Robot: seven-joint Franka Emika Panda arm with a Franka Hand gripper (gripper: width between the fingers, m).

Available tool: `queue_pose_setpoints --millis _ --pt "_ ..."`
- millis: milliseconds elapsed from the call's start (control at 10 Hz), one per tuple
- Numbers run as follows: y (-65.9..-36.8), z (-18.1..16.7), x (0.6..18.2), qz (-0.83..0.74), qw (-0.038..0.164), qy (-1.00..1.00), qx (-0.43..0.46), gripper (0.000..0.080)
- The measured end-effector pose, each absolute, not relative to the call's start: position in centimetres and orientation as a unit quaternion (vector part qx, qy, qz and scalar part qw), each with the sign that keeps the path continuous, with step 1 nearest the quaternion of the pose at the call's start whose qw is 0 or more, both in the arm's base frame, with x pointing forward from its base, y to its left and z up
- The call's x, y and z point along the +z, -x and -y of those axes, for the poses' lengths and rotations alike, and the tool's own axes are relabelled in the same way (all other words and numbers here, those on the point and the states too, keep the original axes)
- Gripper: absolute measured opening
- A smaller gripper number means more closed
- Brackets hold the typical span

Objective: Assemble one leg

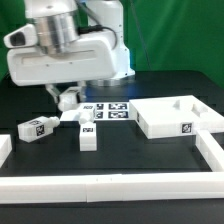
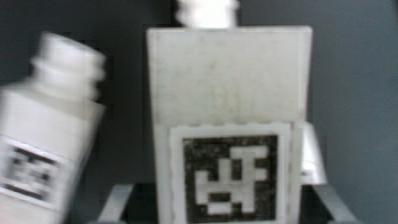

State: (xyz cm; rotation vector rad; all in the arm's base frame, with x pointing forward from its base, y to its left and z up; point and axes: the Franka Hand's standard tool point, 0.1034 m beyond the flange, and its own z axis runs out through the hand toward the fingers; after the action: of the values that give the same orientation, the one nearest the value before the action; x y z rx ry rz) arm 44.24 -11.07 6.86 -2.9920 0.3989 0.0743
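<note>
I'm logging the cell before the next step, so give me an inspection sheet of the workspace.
surface: black table, white rails along its edges.
job's things: leg in the gripper; another leg tilted close by; loose legs on the table; white panel.
clutter: marker board only.
grippers: gripper low over the table, closed on the leg.
cables: a black one along the robot arm, a thin one hanging in front of the backdrop.
surroundings: green backdrop.

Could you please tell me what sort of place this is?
Probably a robotics lab bench: a black table fenced by white rails, a marker board of tags, and a green backdrop.
</note>
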Motion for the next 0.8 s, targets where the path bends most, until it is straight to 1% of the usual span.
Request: queue_pose_setpoints --millis 100,400,500,600,700,800 --pt "-43.3 12.4 6.8 -0.144 0.062 0.987 0.029 0.0285" --pt "-43.3 12.4 6.7 -0.144 0.062 0.987 0.030 0.0285" --pt "-43.2 12.5 6.4 -0.149 0.059 0.987 0.028 0.0285" --pt "-42.4 12.7 5.8 -0.153 0.056 0.986 0.033 0.0285" --pt "-41.1 13.9 5.4 -0.163 0.057 0.984 0.043 0.0285" --pt "-39.4 16.5 5.0 -0.166 0.055 0.983 0.050 0.0285"
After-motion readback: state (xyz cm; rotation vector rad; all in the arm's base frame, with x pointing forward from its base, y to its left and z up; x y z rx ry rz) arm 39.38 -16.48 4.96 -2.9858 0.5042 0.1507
